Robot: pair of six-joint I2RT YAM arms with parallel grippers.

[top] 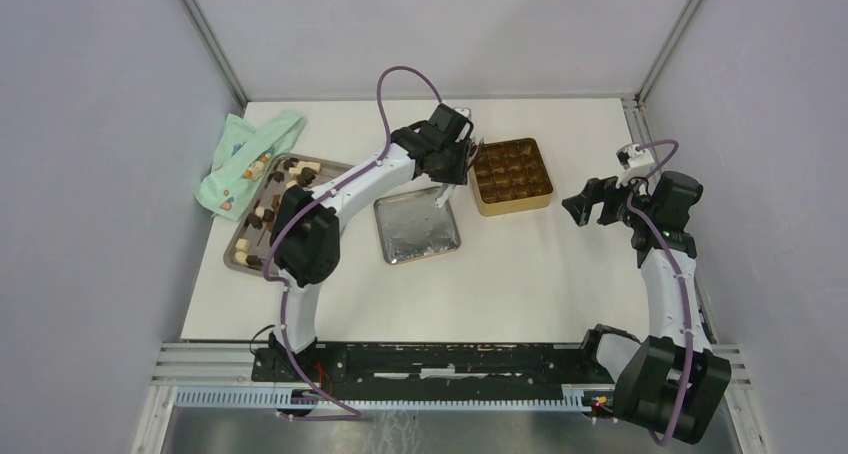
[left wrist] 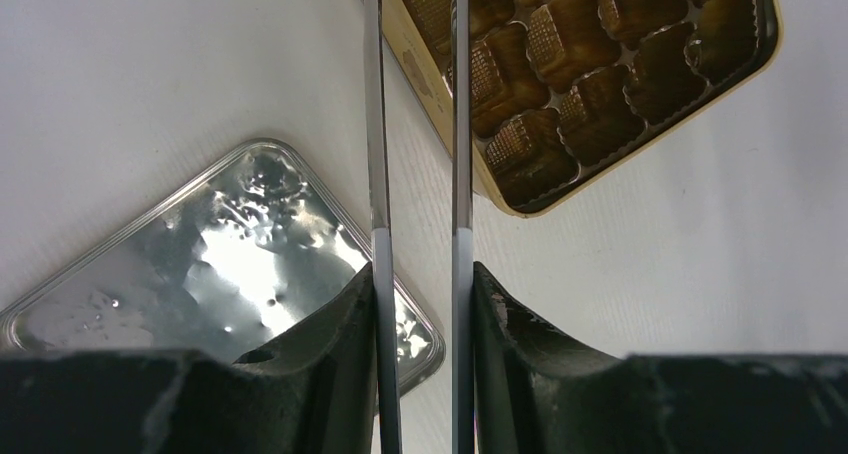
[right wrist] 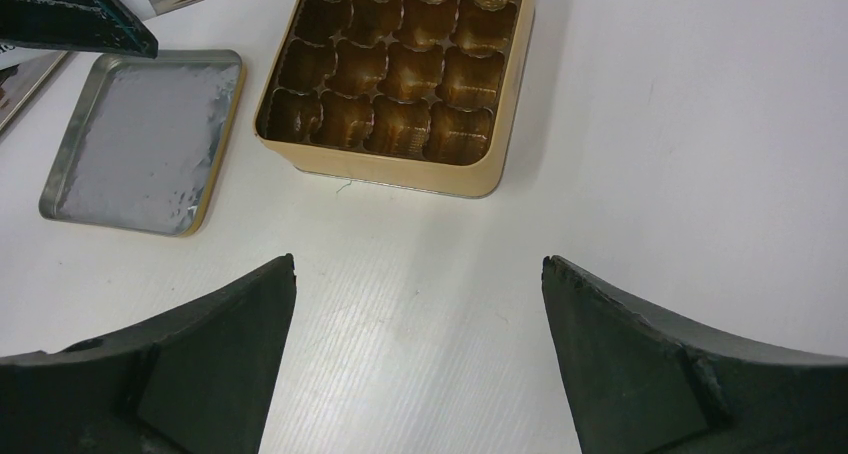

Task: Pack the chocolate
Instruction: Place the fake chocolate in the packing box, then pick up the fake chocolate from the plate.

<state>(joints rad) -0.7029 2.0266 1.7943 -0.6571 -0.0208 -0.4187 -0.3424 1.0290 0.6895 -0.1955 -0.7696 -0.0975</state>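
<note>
Mostly dark and cream chocolate chunks [top: 299, 179]; left pincer [left wrist: 422, 271] clamps tweezers [left wrist: 376, 124], right pincer [right wrist: 420, 274] gapes.

The left arm [top: 345, 186] bends and reaches far out, so the left gripper [top: 455, 157] sits just left of the gold tin [top: 515, 207]. Its fingers [left wrist: 350, 314] pinch the long tweezers [left wrist: 378, 124]. The right arm [top: 668, 279] stands tall, right of the tin. The right gripper [top: 590, 202] points at the tin, jaws wide apart, holding nothing.
</note>
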